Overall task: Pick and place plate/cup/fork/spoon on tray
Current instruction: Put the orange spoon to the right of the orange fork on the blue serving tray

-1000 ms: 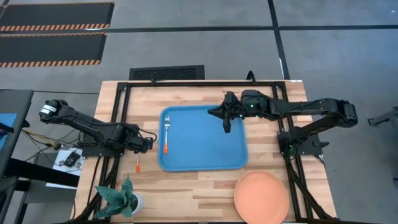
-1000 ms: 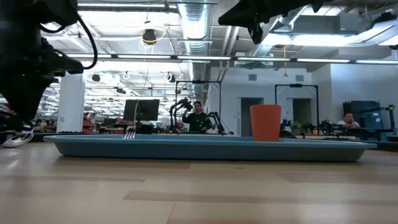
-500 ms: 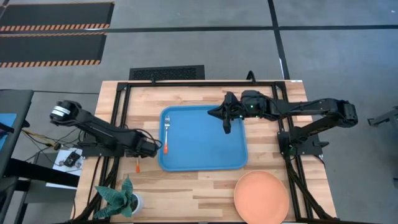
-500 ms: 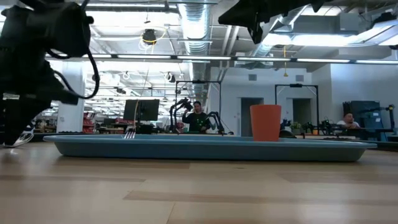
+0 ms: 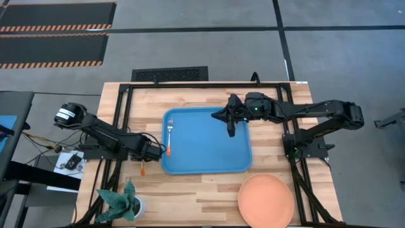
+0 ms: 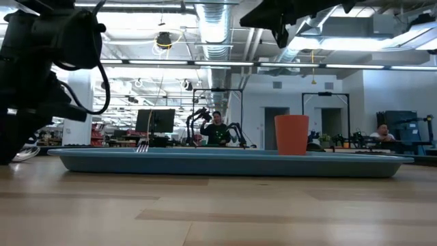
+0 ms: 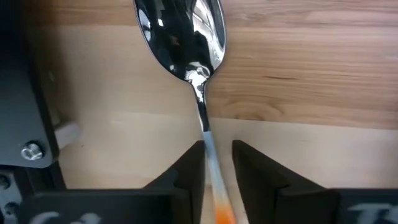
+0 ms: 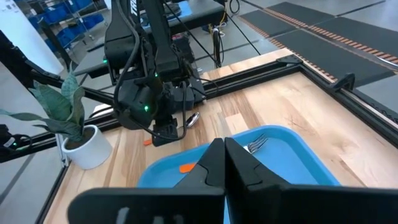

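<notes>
The spoon (image 7: 186, 43) lies on the wood just left of the blue tray (image 5: 209, 149). Its orange handle end (image 5: 142, 170) sticks out from under my left gripper (image 5: 154, 152), which is low over it and closing on the handle. The fork (image 5: 169, 136) lies on the tray near its left rim. The cup (image 6: 291, 134) stands upright on the tray; the high view hides it under my right gripper (image 5: 231, 125), which is shut, empty and well above the tray. The plate (image 5: 266, 201) rests on the table near the front right. My left gripper has the spoon's thin handle (image 7: 208, 146) between its two fingers, between the bowl and the orange end, with the handle slanting across the narrow gap. The fingers come from above, pointing down, and lie across the handle. The bowl (image 7: 183, 37) and the handle end (image 5: 142, 170) rest on the table.
A white pot with a green plant (image 5: 123, 201) stands at the table's front left corner. Black frame rails (image 5: 120, 126) run along the table's left, right and far sides. People and other robot arms show in the room beyond the table.
My left gripper has gone a little toward the table's near edge, and has come down over the spoon.
</notes>
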